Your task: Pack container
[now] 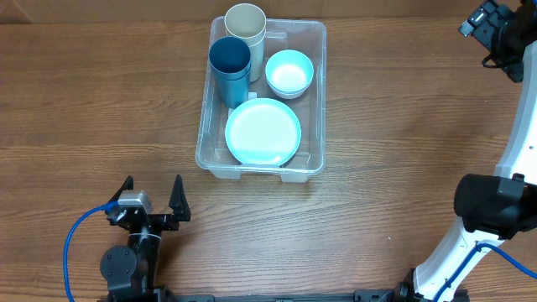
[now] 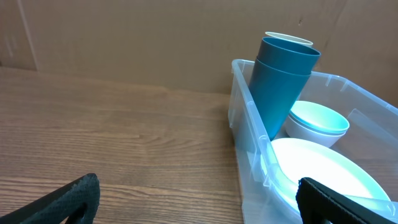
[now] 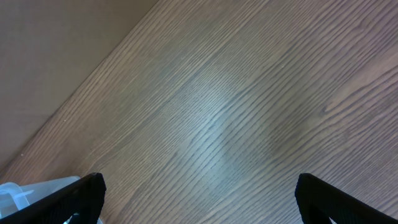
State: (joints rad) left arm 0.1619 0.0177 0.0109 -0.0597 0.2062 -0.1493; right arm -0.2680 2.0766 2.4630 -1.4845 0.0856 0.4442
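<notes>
The clear plastic container stands at the table's upper middle. It holds a dark blue cup, a cream cup, a light blue bowl and a light blue plate. My left gripper is open and empty at the near left, apart from the container. In the left wrist view the container is at right with the blue cup, bowl and plate. My right gripper is open and empty at the far right, raised above bare wood.
A brown cardboard wall backs the table's far edge. The right arm's white body stands at the right side. A blue cable trails from the left arm. A container corner shows at the right wrist view's lower left.
</notes>
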